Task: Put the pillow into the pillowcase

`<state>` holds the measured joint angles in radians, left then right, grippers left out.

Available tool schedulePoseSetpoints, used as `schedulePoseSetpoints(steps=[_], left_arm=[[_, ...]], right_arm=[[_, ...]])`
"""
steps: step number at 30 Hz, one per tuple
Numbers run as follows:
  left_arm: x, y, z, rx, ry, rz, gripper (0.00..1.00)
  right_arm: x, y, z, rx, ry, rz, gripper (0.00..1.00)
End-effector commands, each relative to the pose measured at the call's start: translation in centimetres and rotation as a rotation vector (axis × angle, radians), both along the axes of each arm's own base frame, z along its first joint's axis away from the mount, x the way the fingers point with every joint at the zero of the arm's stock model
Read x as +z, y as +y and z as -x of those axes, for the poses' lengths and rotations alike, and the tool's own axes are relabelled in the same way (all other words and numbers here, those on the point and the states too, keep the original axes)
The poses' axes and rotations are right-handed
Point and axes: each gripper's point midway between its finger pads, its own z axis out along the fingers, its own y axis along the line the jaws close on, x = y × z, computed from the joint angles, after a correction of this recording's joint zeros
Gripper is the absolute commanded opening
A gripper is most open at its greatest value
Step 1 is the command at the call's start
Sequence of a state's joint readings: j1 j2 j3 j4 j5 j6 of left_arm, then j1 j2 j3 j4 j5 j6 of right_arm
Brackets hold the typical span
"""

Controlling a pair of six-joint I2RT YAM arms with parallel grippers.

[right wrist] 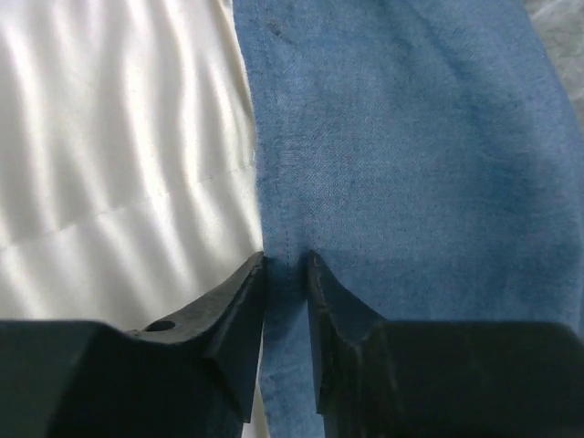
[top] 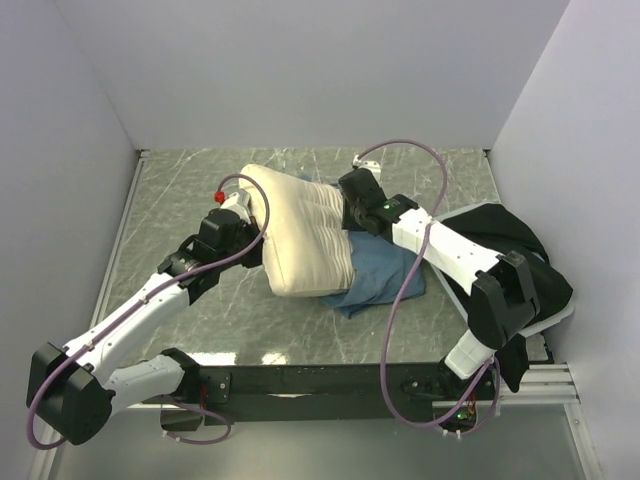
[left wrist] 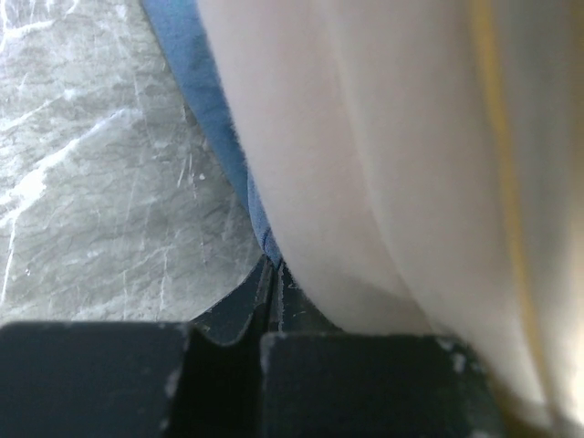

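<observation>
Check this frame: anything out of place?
Yes. A black fabric bundle lies heaped at the table's right edge, beneath the right arm's elbow. The pillow sits with its right end in the mouth of the crumpled pillowcase.

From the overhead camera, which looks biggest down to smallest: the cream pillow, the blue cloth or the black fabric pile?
1. pillow: largest.
2. black fabric: close behind, but the right arm covers part of it, so this is unsure.
3. pillowcase: smallest, as only the part beside the pillow shows.
</observation>
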<state>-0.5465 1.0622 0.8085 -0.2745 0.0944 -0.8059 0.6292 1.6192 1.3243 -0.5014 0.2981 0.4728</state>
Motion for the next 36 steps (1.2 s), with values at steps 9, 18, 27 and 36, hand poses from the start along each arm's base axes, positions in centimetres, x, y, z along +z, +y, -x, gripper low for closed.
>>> schedulePoseSetpoints(steps=[9,18,27,36], left_arm=[[9.0,-0.4,-2.4,0.015,-0.2,0.045,0.01],[24.9,2.4,-6.7,0.172,-0.44,0.064,0.01],[33.5,2.6,-7.0,0.198,-0.552,0.134,0.01],[37.0,3.8,-8.5,0.229,-0.589,0.146,0.01]], right_arm=[[4.3,-0.7,-0.3,0.024,-0.045,0.01,0.0],[23.3,6.7,8.2,0.384,-0.276,-0.42,0.0],[30.6,5.6,9.0,0.402,-0.363,-0.544,0.0],[35.8,1.1,9.6,0.342,-0.504,-0.561,0.0]])
